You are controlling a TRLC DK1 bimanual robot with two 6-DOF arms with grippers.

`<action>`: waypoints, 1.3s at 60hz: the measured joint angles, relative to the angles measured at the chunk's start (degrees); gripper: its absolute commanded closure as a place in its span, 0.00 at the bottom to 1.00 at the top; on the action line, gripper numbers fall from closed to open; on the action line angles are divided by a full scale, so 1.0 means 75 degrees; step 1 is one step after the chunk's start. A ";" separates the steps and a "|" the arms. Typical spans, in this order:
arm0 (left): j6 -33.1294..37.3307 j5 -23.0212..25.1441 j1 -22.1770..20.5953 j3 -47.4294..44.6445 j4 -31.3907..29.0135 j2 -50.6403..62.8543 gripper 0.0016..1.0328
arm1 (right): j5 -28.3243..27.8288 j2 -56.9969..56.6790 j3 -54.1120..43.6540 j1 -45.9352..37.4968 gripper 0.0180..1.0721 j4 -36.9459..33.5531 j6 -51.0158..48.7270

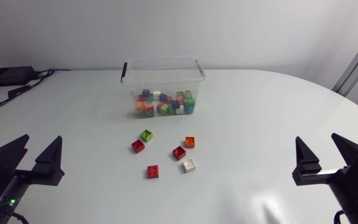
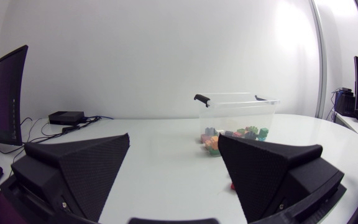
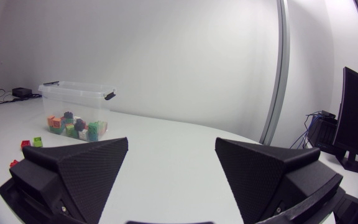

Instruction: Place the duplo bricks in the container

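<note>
The white tabletop point(image 1: 272, 118) is smooth and plain, and its far edge curves round toward 2 o'clock. At about 10 o'clock, near the far left corner, a flat black box point(image 1: 7, 76) lies on it. Black cables point(image 1: 22, 90) trail from beside the box toward 9 o'clock, along the tabletop's left edge.

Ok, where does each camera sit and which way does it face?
Head: fixed above the table, looking down on the container and loose bricks; left gripper and right gripper at its sides.
Left wrist: on the left arm, looking across the table at the container; its open gripper shows.
Right wrist: on the right arm, looking across at the container and bricks; its open gripper shows.
Shared: all see the container.
</note>
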 measured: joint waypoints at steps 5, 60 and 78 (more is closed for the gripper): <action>0.0000 0.0000 0.0000 0.0000 0.0000 0.0000 0.04 | -0.0003 0.0000 0.0000 0.0000 0.04 0.0000 0.0000; 0.0000 -0.0003 -0.0889 0.2503 -0.0568 0.2780 0.04 | 0.0003 0.1766 0.1565 0.0458 0.04 0.0230 0.0073; -0.0055 -0.0006 -0.1521 0.3736 -0.1288 0.5808 0.06 | 0.0236 0.3765 0.2600 0.1172 0.04 0.0149 0.0187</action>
